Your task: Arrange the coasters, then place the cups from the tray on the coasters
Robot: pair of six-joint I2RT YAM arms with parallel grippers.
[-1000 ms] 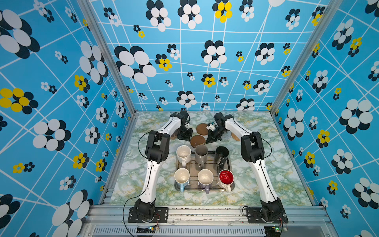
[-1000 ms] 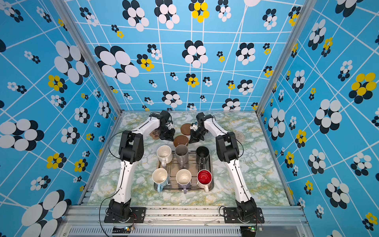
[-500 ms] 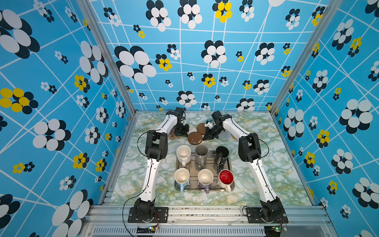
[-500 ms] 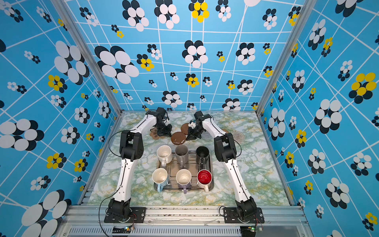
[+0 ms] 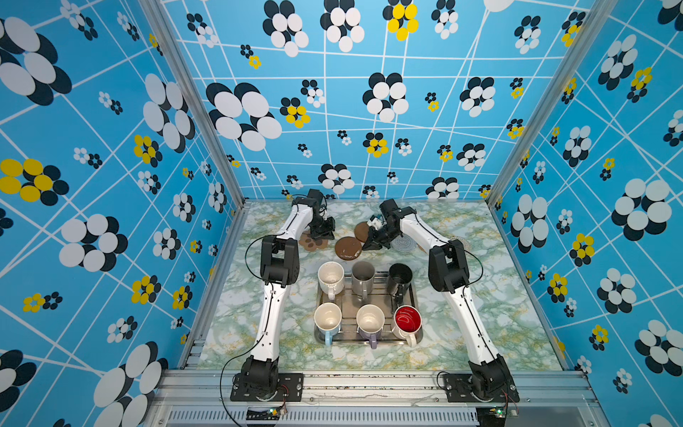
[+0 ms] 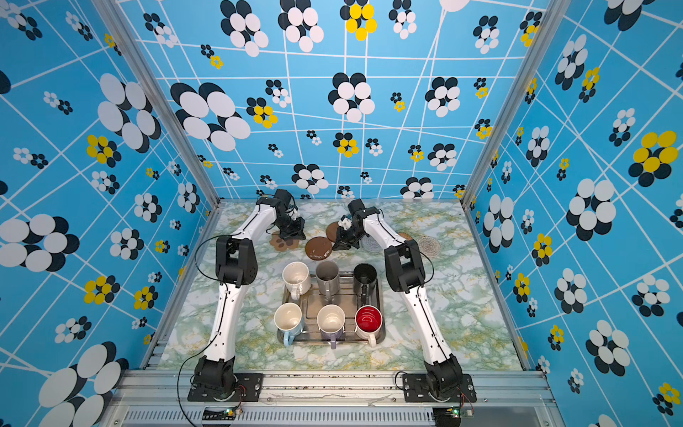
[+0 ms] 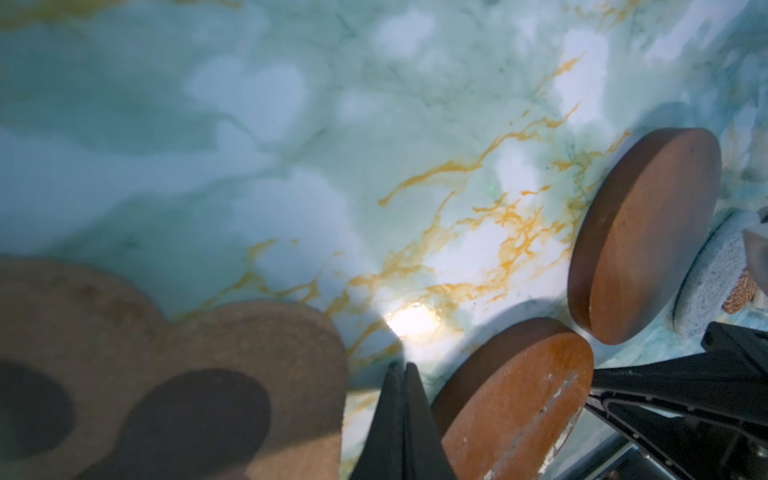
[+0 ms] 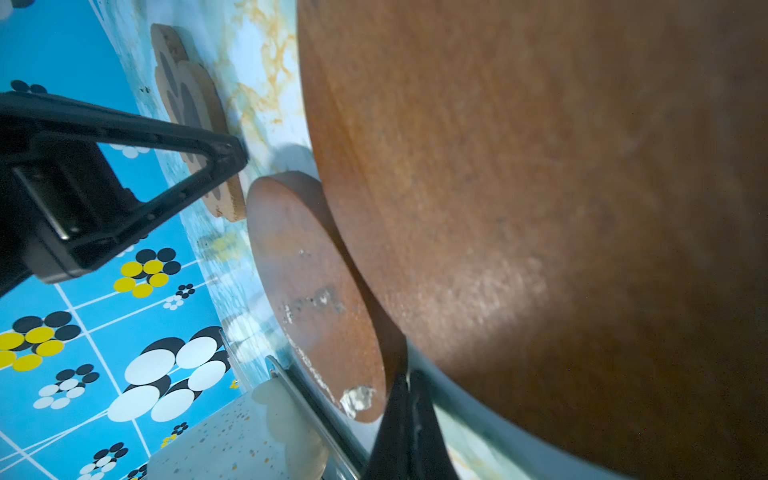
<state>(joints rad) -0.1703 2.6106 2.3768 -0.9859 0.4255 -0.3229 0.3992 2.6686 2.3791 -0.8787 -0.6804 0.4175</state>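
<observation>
Only wrist views show left fingers [image 7: 380, 436], right fingers [image 8: 390, 444] pressed together, holding nothing.

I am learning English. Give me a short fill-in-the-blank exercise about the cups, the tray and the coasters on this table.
1. The tray holds ___ cups.
2. The near-right cup on the tray is ___ inside.
3. The coaster beside the left gripper is shaped like a ___.

Missing words: six; red; paw.
</observation>
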